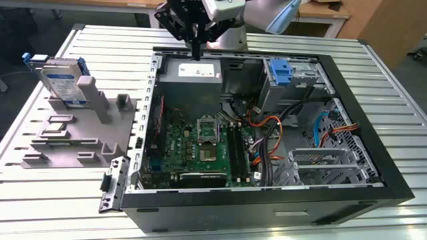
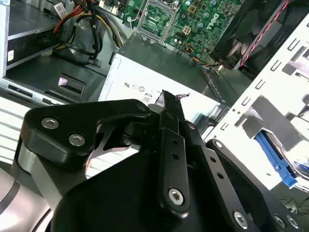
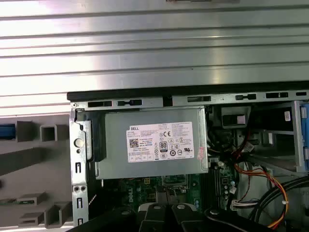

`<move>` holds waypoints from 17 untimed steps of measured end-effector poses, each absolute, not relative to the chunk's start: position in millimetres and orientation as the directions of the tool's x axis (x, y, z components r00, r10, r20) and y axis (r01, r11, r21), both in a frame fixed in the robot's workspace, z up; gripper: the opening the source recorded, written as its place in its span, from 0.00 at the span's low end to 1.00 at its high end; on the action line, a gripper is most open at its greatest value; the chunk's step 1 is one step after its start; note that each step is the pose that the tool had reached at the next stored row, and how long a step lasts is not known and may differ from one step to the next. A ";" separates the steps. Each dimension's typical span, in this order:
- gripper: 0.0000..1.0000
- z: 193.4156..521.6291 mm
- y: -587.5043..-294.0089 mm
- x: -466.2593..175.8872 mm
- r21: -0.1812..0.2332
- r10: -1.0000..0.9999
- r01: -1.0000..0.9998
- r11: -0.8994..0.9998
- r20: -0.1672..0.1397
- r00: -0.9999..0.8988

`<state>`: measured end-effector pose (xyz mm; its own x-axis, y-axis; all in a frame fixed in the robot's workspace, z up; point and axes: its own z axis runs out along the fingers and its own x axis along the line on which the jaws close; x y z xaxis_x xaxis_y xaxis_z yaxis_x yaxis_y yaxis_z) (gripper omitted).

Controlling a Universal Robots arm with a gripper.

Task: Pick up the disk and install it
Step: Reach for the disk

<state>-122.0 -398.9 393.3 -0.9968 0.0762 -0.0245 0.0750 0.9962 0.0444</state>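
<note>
The disk stands upright in a slot of the grey fixture at the exterior view's left. It is silver-grey with a white-and-blue label and blue side rails. My gripper hangs far from it, over the back wall of the open computer case. Its black fingers are pressed together with nothing between them. In both wrist views they hover just above the grey power supply box with the white sticker.
Inside the case lie the green motherboard, orange and black cables and an empty metal drive cage. A blue latch piece stands upright at the back drive bay. The case sits on a ribbed metal table.
</note>
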 end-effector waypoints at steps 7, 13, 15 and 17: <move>0.10 393.3 -398.9 -122.0 0.044 0.076 0.075 0.996 -0.024 -0.997; 0.10 393.3 -398.9 -123.4 0.044 0.076 0.075 0.996 -0.024 -0.997; 0.10 393.3 -398.9 -123.9 0.044 0.076 0.075 0.996 -0.024 -0.997; 0.10 393.3 -398.9 -124.0 0.044 0.076 0.075 0.996 -0.024 -0.997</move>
